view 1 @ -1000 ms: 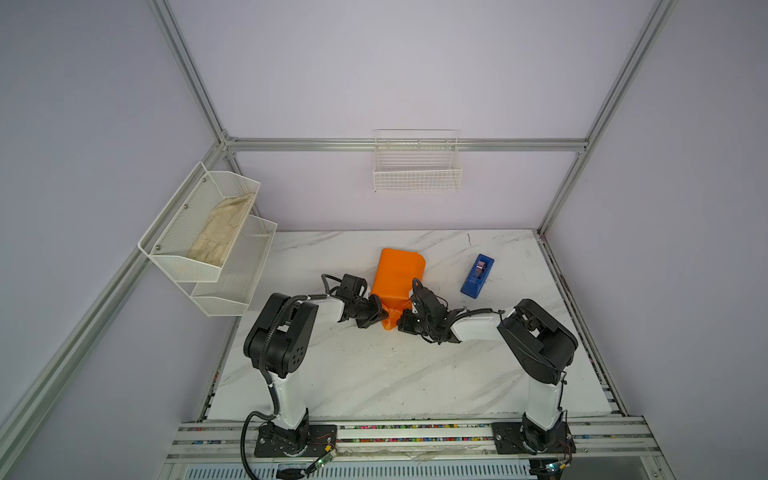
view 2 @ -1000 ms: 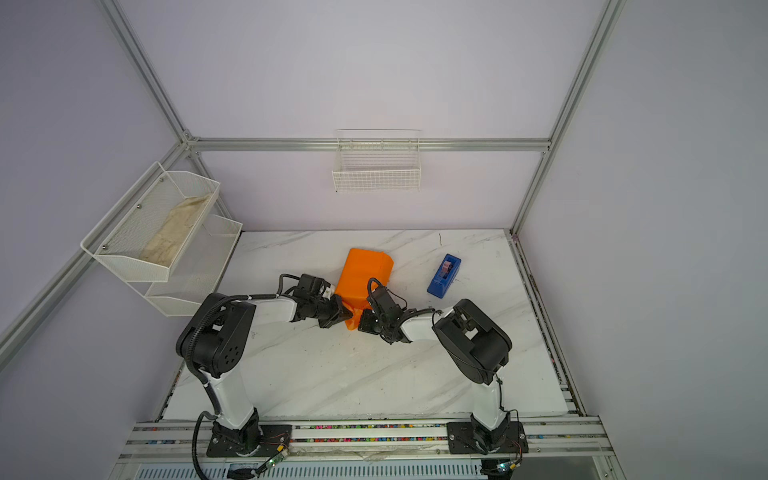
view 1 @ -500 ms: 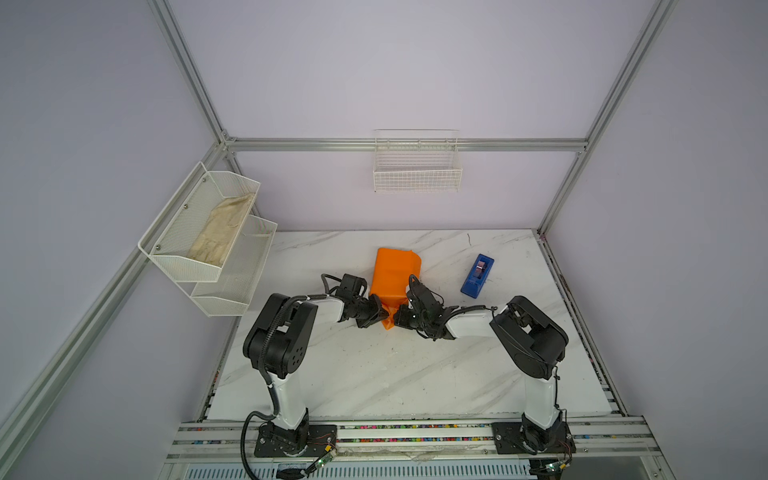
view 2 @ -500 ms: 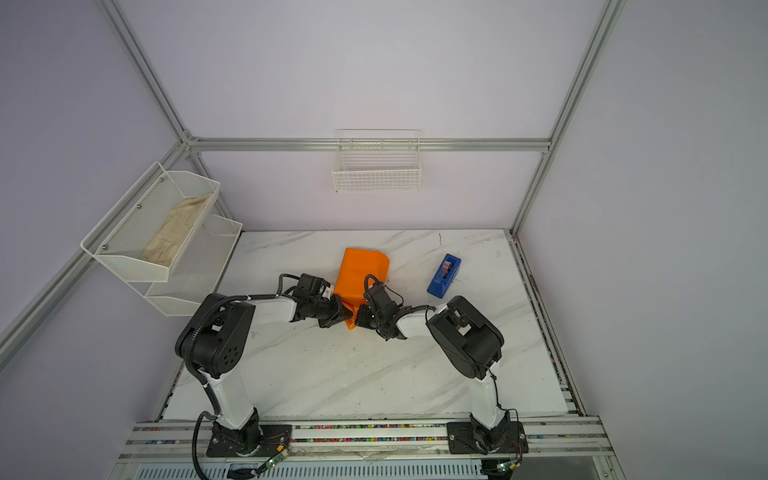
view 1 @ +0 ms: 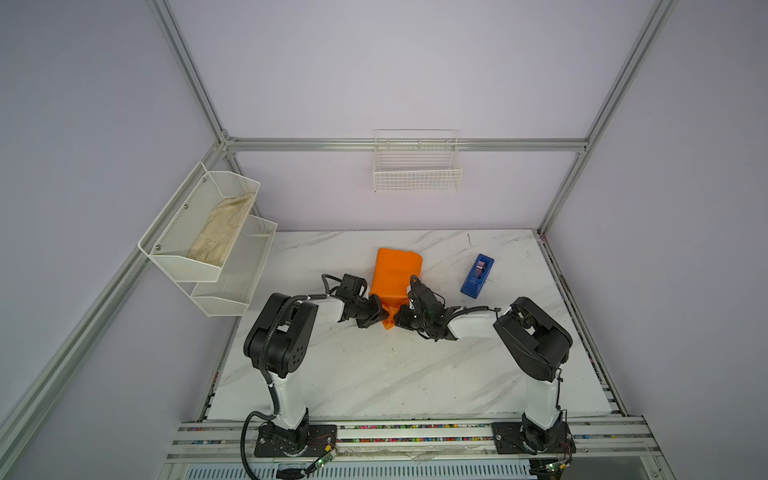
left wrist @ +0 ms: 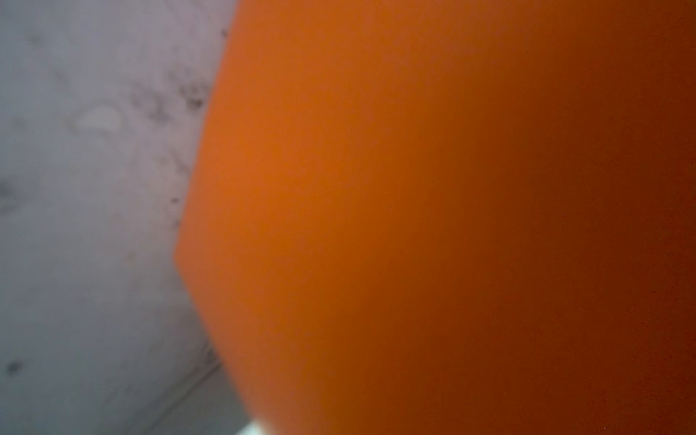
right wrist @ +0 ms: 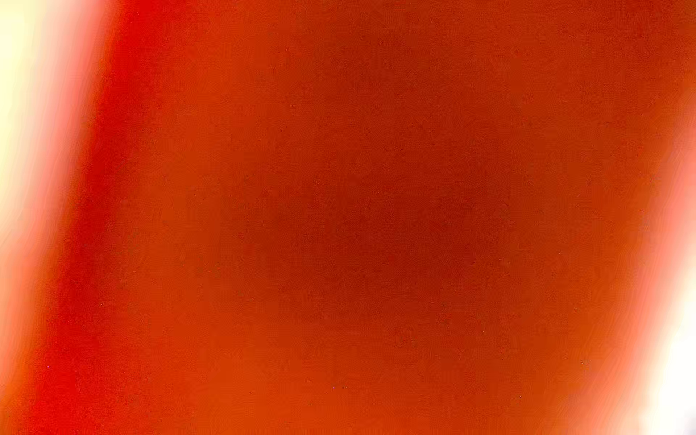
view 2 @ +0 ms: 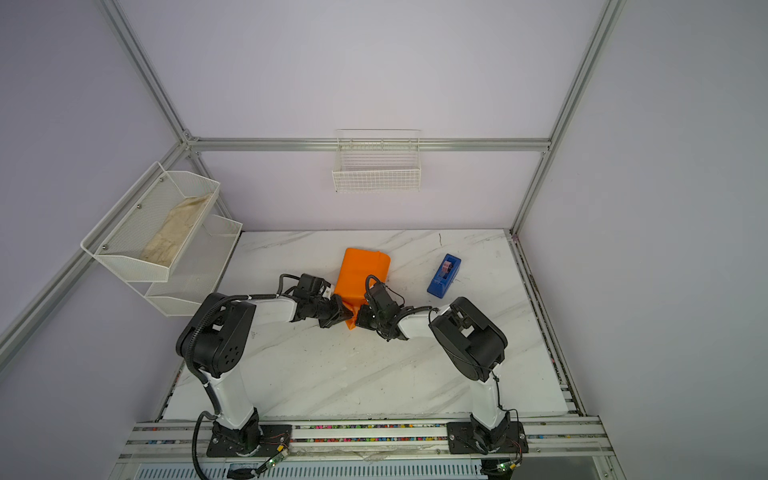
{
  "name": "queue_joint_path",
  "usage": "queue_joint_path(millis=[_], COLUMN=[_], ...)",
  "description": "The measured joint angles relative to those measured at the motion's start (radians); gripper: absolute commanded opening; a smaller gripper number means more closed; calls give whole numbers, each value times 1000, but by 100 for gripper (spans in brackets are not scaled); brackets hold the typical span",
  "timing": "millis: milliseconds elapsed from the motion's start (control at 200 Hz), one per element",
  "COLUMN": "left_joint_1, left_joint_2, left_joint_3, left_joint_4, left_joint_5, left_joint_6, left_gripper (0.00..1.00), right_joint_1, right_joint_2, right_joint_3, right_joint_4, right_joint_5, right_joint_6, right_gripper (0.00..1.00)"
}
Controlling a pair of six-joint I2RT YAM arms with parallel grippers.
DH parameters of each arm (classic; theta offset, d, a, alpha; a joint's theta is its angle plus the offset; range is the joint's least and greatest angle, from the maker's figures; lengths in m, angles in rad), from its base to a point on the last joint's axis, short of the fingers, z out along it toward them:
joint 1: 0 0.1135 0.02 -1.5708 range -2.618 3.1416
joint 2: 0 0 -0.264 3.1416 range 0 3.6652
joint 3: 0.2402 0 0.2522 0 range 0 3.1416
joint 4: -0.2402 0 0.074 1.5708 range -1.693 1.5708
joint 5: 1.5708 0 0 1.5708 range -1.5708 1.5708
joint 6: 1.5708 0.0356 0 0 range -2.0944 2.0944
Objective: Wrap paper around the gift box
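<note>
Wall rack (view 1: pixel 183 264): at the table's 9 o'clock, with a pale cloth (view 1: pixel 220 232) in its upper bin.
Left gripper (view 1: pixel 377 312): I read it as clenched, its tip touching the paper's near flap from 8 o'clock. I cannot confirm a pinch.
Paper (view 1: pixel 395 272): a folded orange parcel lying on the marble table (view 1: pixel 374 374), toward 12 o'clock from centre.
Right gripper (view 1: pixel 400 316): clenched, against the same flap from 4 o'clock.
Tape dispenser (view 1: pixel 477 277): blue, at the parcel's 3 o'clock, apart from it.

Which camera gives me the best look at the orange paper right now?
Either top view: the paper shows nearly whole, folded into a parcel on the table. Both wrist views sit so close that it is only a blurred orange patch.
</note>
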Motion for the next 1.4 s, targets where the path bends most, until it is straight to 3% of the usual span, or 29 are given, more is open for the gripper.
queue_joint_path(millis=[195, 270, 380, 755, 1125, 1400], left_joint_1=[0, 0, 0, 0, 0, 0], left_joint_2=[2, 2, 2, 2, 2, 2], left_joint_3=[0, 0, 0, 0, 0, 0], left_joint_4=[2, 2, 2, 2, 2, 2], left_joint_5=[0, 0, 1, 0, 0, 0], left_joint_6=[0, 0, 0, 0, 0, 0], left_gripper=[11, 11, 10, 10, 9, 9], right_joint_1=[0, 0, 0, -5, -11, -16], right_joint_2=[-90, -114, -115, 3, 50, 51], right_joint_3=[-76, -118, -169, -179, -193, -212], right_joint_4=[5, 43, 114, 321, 446, 486], right_joint_5=[-24, -38, -64, -100, -84, -67], right_joint_6=[97, 151, 240, 485, 589, 634], right_gripper=[21, 29, 32, 32, 24, 30])
